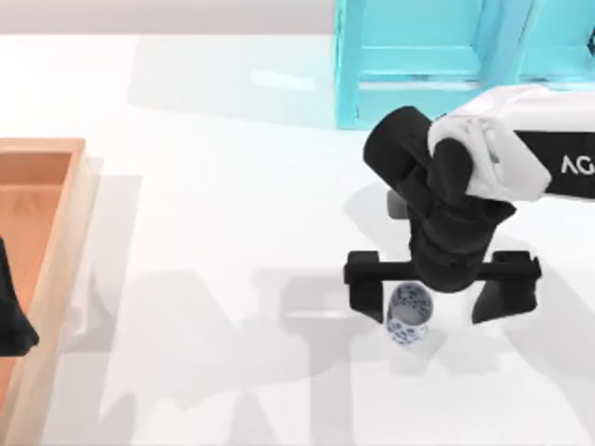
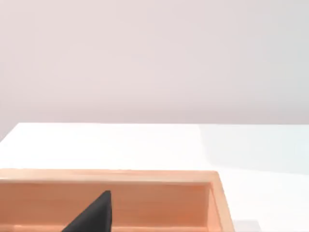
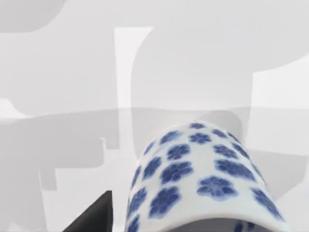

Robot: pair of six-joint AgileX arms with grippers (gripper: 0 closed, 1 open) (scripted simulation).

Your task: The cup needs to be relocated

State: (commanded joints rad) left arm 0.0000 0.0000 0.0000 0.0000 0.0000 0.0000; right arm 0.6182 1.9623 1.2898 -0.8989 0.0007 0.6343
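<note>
1. The cup (image 1: 408, 312) stands upright on the white counter (image 1: 232, 232), right of the middle and toward the near edge in the top view. It is white with blue flowers, and its open mouth faces up.
2. In the right wrist view the cup (image 3: 203, 179) fills the lower middle, its flowered wall curving away over the pale counter (image 3: 72, 72).
3. The right pincer (image 1: 442, 299) hangs over the cup with its fingers spread wide. One black finger (image 1: 364, 290) is just beside the cup on the top view's left; the other is well apart from it on the right.
4. The cup therefore sits between the fingers but much nearer the left one. Whether that finger touches the cup I cannot tell.
5. A dark finger tip (image 3: 94, 215) shows just beside the cup in the right wrist view.
6. The right arm (image 1: 521, 158), white with black parts, reaches in from the right edge of the top view.
7. Behind the arm, at the far side of the counter, stands a turquoise cabinet (image 1: 418, 56).
8. A shallow wooden tray (image 1: 70, 214) lies at the left edge of the counter, well apart from the cup.
9. The left pincer (image 1: 11, 321) is parked over that tray; I cannot tell how its fingers stand.
10. In the left wrist view the wooden tray (image 2: 145, 176) runs across the lower part, with a dark finger tip (image 2: 94, 215) of the left pincer in front of it.
</note>
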